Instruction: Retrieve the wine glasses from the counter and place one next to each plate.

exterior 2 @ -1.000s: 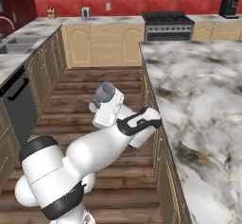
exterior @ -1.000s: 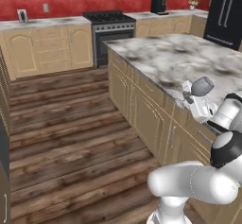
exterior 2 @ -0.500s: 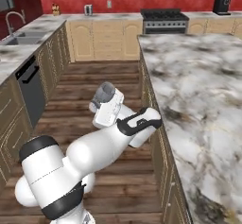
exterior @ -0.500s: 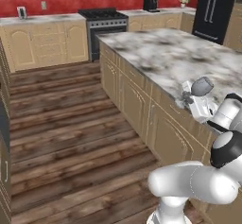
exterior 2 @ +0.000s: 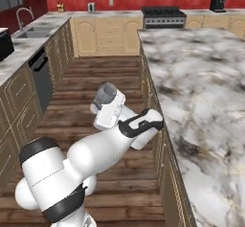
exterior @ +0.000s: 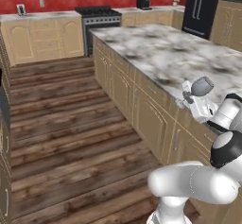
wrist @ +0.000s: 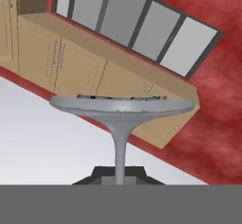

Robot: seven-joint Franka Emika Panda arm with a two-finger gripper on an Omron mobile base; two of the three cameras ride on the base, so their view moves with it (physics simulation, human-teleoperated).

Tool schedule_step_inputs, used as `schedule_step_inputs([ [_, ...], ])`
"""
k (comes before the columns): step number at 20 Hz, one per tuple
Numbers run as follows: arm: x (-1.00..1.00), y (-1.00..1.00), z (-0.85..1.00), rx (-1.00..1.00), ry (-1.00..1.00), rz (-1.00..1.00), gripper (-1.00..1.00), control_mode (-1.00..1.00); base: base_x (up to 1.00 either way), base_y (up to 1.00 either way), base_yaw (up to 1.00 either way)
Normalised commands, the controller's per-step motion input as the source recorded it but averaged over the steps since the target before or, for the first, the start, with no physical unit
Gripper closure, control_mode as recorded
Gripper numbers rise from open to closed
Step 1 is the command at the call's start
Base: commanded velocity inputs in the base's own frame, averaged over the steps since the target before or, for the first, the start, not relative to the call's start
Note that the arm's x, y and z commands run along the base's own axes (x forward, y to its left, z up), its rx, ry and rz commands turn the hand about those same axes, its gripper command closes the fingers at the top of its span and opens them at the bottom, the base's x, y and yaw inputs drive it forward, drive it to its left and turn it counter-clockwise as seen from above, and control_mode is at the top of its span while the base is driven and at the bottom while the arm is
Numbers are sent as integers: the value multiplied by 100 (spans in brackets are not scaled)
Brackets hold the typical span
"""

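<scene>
A grey-blue wine glass [exterior: 202, 86] is held up in my gripper [exterior: 193, 94], which is shut on its thin stem. It hangs just off the near edge of the marble island counter [exterior: 156, 53]. From the right, the same wine glass [exterior 2: 105, 94] sits above my gripper [exterior 2: 101, 105] over the wooden floor, left of the counter [exterior 2: 206, 77]. In the hand view the glass bowl [wrist: 122, 106] spreads wide above the stem [wrist: 119, 147], which runs down between the dark fingertips [wrist: 97, 173]. The plates are out of view.
A stove [exterior: 98, 16] and a black fridge [exterior: 201, 5] stand against the red back wall. A second counter with a sink [exterior 2: 28, 29] and a dishwasher [exterior 2: 40, 75] runs along the left. Open wooden floor [exterior: 66, 119] lies between the cabinets.
The whole scene has shifted in both base views, so the base has moved along the island. The arm keeps the same pose with the glass in its grip.
</scene>
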Motion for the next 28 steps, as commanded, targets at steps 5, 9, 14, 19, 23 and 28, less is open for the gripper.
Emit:
schedule_step_inputs([
  [5,0,0,0,0,0,0,100,100,-100,0,0],
  [9,0,0,0,0,0,0,100,100,-100,0,0],
  [14,0,0,0,0,0,0,100,100,-100,-2,0],
  [19,0,0,0,0,0,0,100,100,-84,-100,0],
  [23,0,0,0,0,0,0,100,100,-35,-100,1],
  [28,0,0,0,0,0,0,100,100,-20,-100,9],
])
